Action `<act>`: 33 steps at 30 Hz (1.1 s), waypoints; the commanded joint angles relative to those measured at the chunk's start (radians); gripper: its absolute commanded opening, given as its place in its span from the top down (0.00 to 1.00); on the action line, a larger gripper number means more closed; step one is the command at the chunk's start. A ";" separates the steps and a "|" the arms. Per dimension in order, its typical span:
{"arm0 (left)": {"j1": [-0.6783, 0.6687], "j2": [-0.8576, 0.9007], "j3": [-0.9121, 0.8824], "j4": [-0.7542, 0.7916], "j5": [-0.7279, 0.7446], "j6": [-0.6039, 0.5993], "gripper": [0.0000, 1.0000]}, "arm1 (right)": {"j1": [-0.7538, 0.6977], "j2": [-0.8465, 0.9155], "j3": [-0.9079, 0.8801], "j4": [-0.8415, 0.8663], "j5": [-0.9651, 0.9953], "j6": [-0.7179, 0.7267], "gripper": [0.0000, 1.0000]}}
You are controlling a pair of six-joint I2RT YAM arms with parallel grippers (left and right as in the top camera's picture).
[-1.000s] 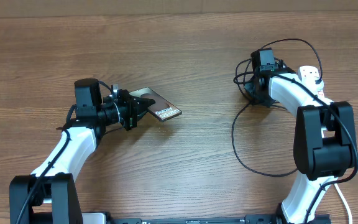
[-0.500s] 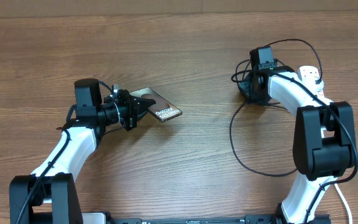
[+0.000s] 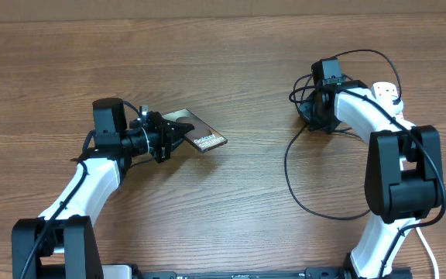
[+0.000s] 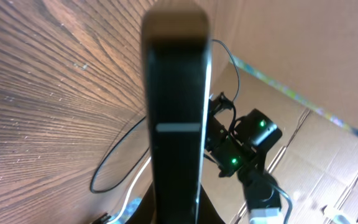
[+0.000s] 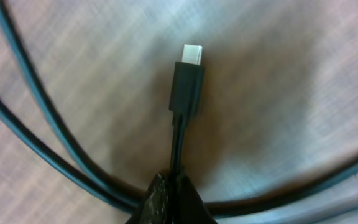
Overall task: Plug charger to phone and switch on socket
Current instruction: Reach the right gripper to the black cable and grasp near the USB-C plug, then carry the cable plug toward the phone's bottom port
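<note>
The phone (image 3: 197, 133), a dark slab with white lettering, is held in my left gripper (image 3: 175, 133), tilted above the table left of centre. In the left wrist view the phone (image 4: 176, 124) stands edge-on between the shut fingers. The black charger cable (image 3: 296, 186) loops over the table on the right. My right gripper (image 3: 310, 115) is shut on the cable just behind its small plug tip (image 5: 188, 81), which points away from the fingers. The white socket (image 3: 387, 94) lies at the far right, partly hidden by the right arm.
A thick white cord (image 3: 427, 248) runs off the front right edge. More black cable coils around the right wrist (image 3: 362, 58). Brown cardboard (image 4: 328, 93) lies beyond the table's far edge.
The right gripper has shifted slightly with the cable, and the cable loop on the table has moved a little left. The left arm and phone have not moved.
</note>
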 commanded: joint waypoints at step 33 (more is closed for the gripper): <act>-0.113 0.435 0.425 0.488 0.576 0.111 0.96 | 0.365 -0.767 -0.256 -0.368 -0.588 -0.568 0.96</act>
